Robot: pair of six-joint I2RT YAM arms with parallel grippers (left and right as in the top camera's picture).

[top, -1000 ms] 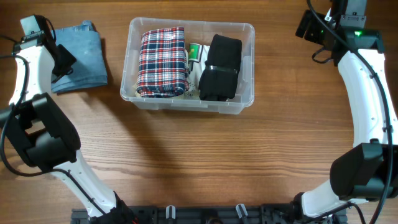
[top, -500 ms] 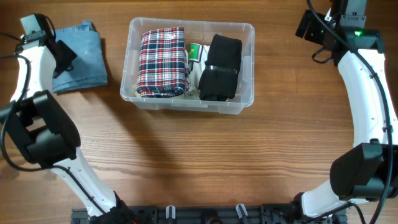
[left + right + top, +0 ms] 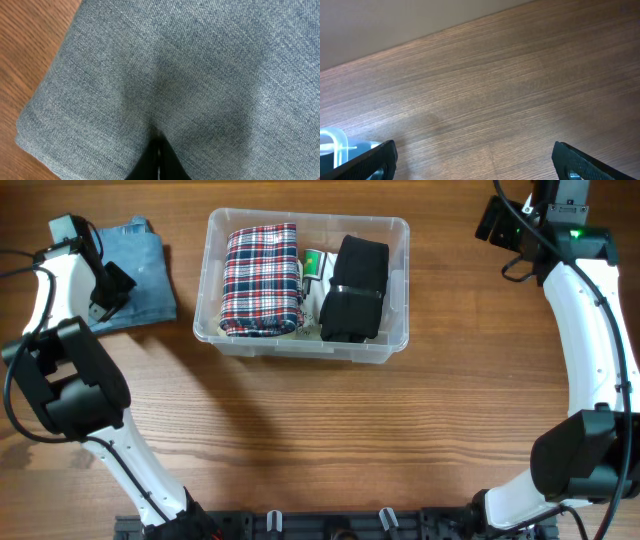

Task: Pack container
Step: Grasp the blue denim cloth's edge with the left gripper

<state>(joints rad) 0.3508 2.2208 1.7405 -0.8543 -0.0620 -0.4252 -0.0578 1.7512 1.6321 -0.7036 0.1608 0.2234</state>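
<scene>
The container [image 3: 300, 350] is a clear plastic bin at the back middle of the table. It holds a folded plaid garment [image 3: 262, 278], a folded black garment [image 3: 355, 288] and a white and green item [image 3: 315, 265] between them. A folded denim garment [image 3: 140, 275] lies on the table left of the bin. My left gripper [image 3: 108, 285] is down on it, shut, with the denim [image 3: 190, 65] puckered at the fingertips [image 3: 159, 160]. My right gripper [image 3: 495, 220] is open and empty at the far right back; its fingers [image 3: 475, 162] hang over bare wood.
A corner of the container [image 3: 332, 142] shows at the lower left of the right wrist view. The wooden table [image 3: 330, 440] stretches in front of the bin. The back table edge [image 3: 420, 37] runs behind my right gripper.
My left gripper has moved a little to the right and towards the front over the denim garment, and the garment's edge has shifted slightly right. The right arm has not moved.
</scene>
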